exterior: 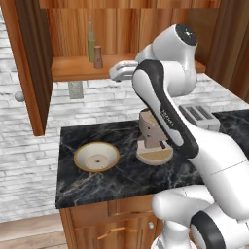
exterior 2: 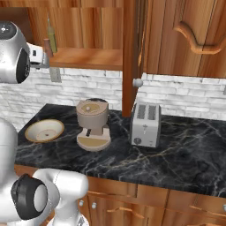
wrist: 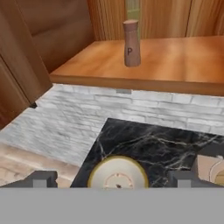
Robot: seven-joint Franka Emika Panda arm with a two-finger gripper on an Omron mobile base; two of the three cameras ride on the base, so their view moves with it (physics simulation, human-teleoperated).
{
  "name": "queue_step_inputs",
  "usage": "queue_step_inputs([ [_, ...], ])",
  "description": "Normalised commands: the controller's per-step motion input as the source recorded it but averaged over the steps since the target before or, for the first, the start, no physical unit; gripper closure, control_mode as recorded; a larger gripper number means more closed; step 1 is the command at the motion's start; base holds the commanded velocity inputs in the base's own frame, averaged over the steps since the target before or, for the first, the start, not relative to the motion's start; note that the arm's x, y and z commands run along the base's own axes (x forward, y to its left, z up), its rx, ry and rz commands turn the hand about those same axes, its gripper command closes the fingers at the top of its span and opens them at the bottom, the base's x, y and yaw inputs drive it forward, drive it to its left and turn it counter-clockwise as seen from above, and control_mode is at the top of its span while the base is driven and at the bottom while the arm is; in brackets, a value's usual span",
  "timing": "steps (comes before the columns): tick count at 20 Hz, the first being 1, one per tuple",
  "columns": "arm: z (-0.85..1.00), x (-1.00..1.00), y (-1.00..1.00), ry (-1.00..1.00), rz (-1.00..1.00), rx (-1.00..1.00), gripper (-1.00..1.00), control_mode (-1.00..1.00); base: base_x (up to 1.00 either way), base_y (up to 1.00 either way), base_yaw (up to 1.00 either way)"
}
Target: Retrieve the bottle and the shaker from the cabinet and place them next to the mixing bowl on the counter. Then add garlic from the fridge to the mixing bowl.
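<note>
On the open cabinet's shelf (exterior: 73, 68) stand a tall olive-green bottle (exterior: 91, 41) and, just in front of it, a small brown shaker (exterior: 98, 57). The hand view shows the shaker (wrist: 131, 43) upright with a "P" on it, and the bottle (wrist: 132, 9) behind it. A tan mixing bowl (exterior: 96, 156) rests on the black marble counter (exterior: 121, 180) below. My gripper (exterior: 115, 73) hovers in front of the shelf, lined up with the shaker and apart from it. It is open with nothing between its fingertips (wrist: 41, 179). The garlic and the fridge are out of view.
A beige coffee machine (exterior: 153, 136) stands right of the bowl, and a silver toaster (exterior 2: 145, 125) further right. The open cabinet door (exterior: 30, 63) hangs at the left. Another door edge with a knob (exterior 2: 138, 82) juts out near the toaster. A grey brick wall backs the counter.
</note>
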Motion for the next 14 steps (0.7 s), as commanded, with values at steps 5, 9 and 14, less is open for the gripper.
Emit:
queue_step_inputs([
  [5,-0.01,0.96,0.0,0.02,-0.01,0.0,-1.0,-1.0,0.0,0.0,0.0],
  [9,0.0,0.63,0.1,0.01,-0.06,-0.01,-1.0,-1.0,0.0,0.0,0.0],
  [14,0.0,0.38,0.43,0.0,-0.1,-0.07,-1.0,-1.0,0.0,0.0,0.0],
])
